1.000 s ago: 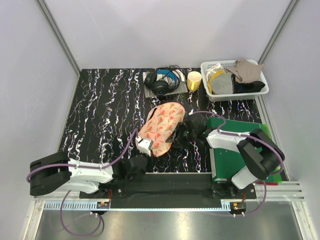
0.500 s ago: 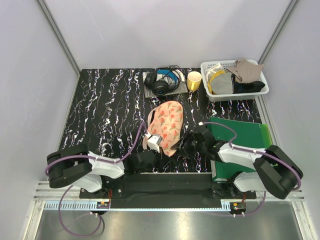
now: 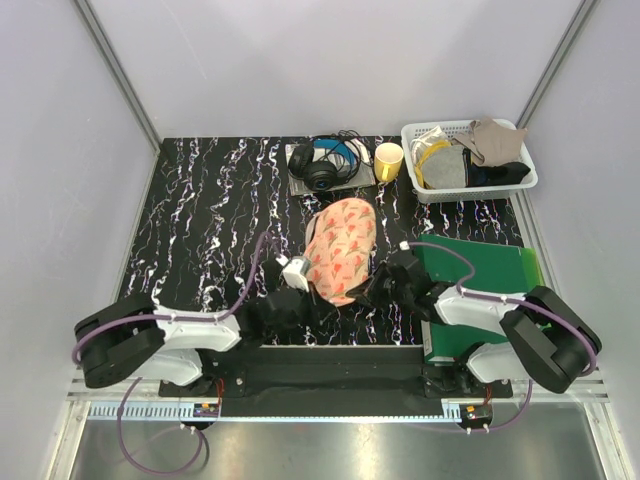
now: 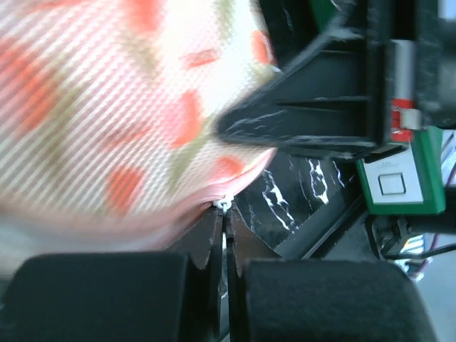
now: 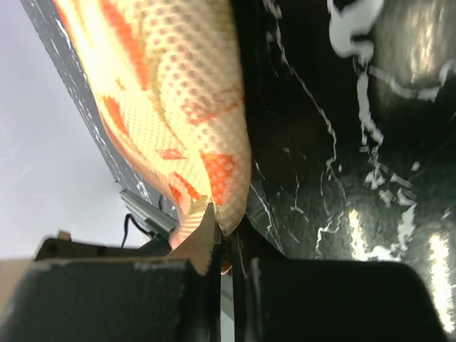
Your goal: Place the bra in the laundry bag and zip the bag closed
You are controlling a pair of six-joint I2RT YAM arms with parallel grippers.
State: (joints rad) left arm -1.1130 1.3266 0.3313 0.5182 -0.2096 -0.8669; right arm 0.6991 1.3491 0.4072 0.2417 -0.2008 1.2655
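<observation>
The laundry bag (image 3: 338, 250) lies on the black marbled table (image 3: 200, 220), a little right of the middle, with its long side running from near to far. Both arms reach in to its near end, one from each side.

The left gripper (image 4: 222, 214) has its jaws pressed together on the bag's pink zipper edging, and a small metal piece of the zipper (image 4: 224, 204) sits right at the fingertips. The right gripper (image 5: 221, 239) is closed as well, its tips pinching the near right edge of the bag, where the printed mesh curves down into them. The bra is out of sight in every view.

At the far side of the table are black headphones (image 3: 322, 165) and, just to their right, a yellow cup (image 3: 388, 160). Further right is a white basket (image 3: 415, 135) holding cloths. A green folder (image 3: 485, 262) lies flat under the right arm, near the right edge of the table.
</observation>
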